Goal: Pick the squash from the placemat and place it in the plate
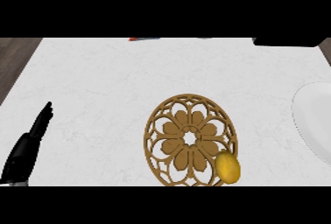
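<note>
Head view showed you, at far left, the left hand [29, 142] resting near the lower edge, fingers straight and pointing up, holding nothing. Your right hand was nowhere in sight, so you could not say anything of its fingers.

Moving right, bare counter [97, 83] lay between that hand and the placemat [189, 140], a round brown openwork piece well apart from the hand. The squash [228, 166] sat on the mat's lower right rim, close to the bottom of the view, untouched. Further right, only the curved left part of the white plate [313, 120] showed, cut off by the frame's right edge, with a strip of counter between it and the mat.

You had not yet begun the pick, as far as could be judged. The squash looked rounded and smooth, and lying on the mat's edge it could roll off toward you if fingers nudged it before closing. A grasp coming in low might also catch the openwork and drag the mat along. The plate being partly out of view, you risked setting the squash on its rim instead of inside.

Room was good above and left of the mat; the tight spots were the near edge by the squash and the right side at the plate.
</note>
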